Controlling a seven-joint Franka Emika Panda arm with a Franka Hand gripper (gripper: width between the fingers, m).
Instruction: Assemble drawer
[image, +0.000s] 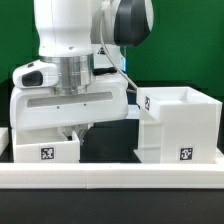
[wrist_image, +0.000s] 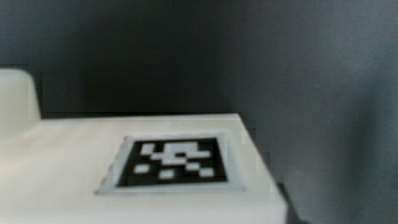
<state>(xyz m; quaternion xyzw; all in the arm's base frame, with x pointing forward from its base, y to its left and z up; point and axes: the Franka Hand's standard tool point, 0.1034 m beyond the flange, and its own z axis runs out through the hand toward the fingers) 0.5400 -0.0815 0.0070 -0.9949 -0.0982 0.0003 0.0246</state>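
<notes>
- exterior view: the casing (image: 40, 115) stands on the exterior view's left, its tagged face turned to the near side. it is probably the part that the arm is there to pick up.
- the arm (image: 75, 40) hangs straight down over the casing, with the jaws at the top edge of its right-hand wall. they seem placed to grip or nudge the casing wall, but the wide hand hides the tips. i cannot tell whether the jaws are open, closed or gripping.
- a tray (image: 185, 125) stands on the exterior view's right, open side up, near the casing. the two do not touch. it looks parked within easy reach for a later step.
- a rail (image: 110, 172) runs along the near edge, likely as a stop to square parts against.
- the counter (image: 110, 148) is flat matte black, so the white parts and their tags stand out. a plain green backdrop (image: 190, 40) closes the far side.
- wrist view: a flat white panel (wrist_image: 71, 150) fills the lower part of the picture and carries one square tag (wrist_image: 175, 160). the panel ends in a clean edge just beside the tag.
- which part the panel belongs to is unclear. the picture is soft, and no jaw tip shows.
- behind the panel there is only dim grey.
</notes>
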